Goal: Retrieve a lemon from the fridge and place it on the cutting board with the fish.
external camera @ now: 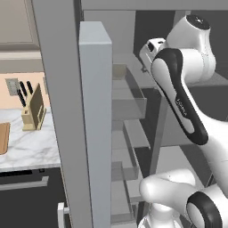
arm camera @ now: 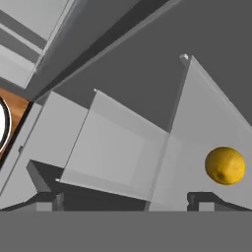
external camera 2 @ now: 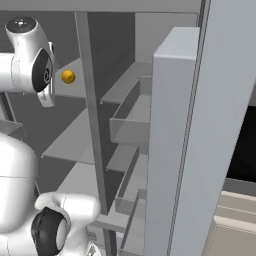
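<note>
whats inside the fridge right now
A lemon sits on a grey shelf inside the open fridge; the door bins look empty. The arm and door cover part of the shelves, so anything lying there can't be seen.

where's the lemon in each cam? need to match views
Left base view: no lemon to place.
Right base view: lemon upper left, on a grey shelf beside the arm's wrist.
Hand view: lemon at right, on that shelf.
Shared landmark: the fridge's grey shelves.
</note>
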